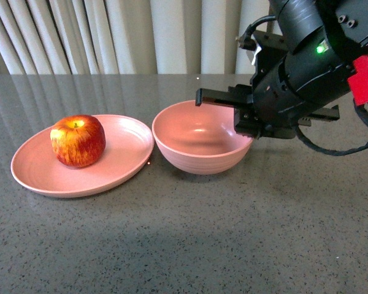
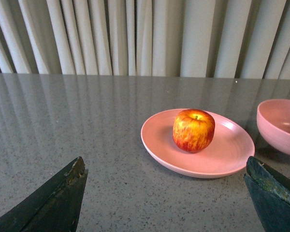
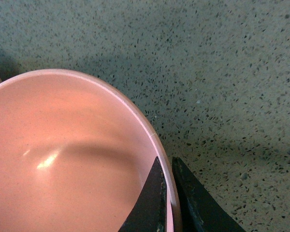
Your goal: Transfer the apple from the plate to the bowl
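**Speckled grey tabletop (image 1: 184,245): apple (image 1: 78,141) on the plate (image 1: 43,177), bowl (image 1: 196,160) rim in my right fingers (image 3: 152,198)**

Pale pleated curtains (image 1: 110,37) hang behind the far edge of the tabletop, and their folds reflect faintly in its polished surface. On it, seen from my front camera, the shallow pink plate lies at 9 o'clock of the deeper pink bowl. Their rims are just beside each other, and I cannot tell whether they touch. The bowl is empty inside, with a soft highlight on its floor.

The apple sits upright on the plate, stem dimple up, toward the plate's 10 o'clock side and well apart from the bowl. Nothing is touching it.

My right arm reaches in over the tabletop to the bowl's 3 o'clock edge. My right fingers are drawn close together and straddle the rim there, one inside the wall and one outside, pinching it.

My left fingers (image 2: 58,198) are spread wide and hold nothing. Their dark tips frame the left wrist view, and the plate and apple lie ahead between them, with part of the bowl at that picture's edge.
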Controlling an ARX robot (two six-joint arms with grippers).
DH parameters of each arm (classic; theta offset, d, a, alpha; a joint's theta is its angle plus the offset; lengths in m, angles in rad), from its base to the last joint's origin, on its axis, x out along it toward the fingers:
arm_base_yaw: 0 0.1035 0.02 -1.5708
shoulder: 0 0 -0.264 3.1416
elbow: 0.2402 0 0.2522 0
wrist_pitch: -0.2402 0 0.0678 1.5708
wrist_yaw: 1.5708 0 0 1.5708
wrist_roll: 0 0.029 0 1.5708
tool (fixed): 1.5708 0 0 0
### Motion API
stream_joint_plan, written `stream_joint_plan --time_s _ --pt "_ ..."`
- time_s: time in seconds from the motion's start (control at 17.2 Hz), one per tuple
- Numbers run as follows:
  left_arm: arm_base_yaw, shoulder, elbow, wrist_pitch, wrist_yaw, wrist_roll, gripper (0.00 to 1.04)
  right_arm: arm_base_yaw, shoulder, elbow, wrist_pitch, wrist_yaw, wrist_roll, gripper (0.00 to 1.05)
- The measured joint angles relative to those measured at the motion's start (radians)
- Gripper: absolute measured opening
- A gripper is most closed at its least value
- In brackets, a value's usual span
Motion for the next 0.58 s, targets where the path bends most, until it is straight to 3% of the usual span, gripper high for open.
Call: stream_joint_plan --time_s 0.52,0.58 --pt "0.0 0.0 0.0 0.0 0.0 0.0 0.98 0.019 0.043 0.016 -0.015 0.017 0.03 0.03" --pt "0.0 0.0 0.0 0.0 0.0 0.0 0.98 0.018 0.043 0.018 -0.019 0.009 0.032 0.12"
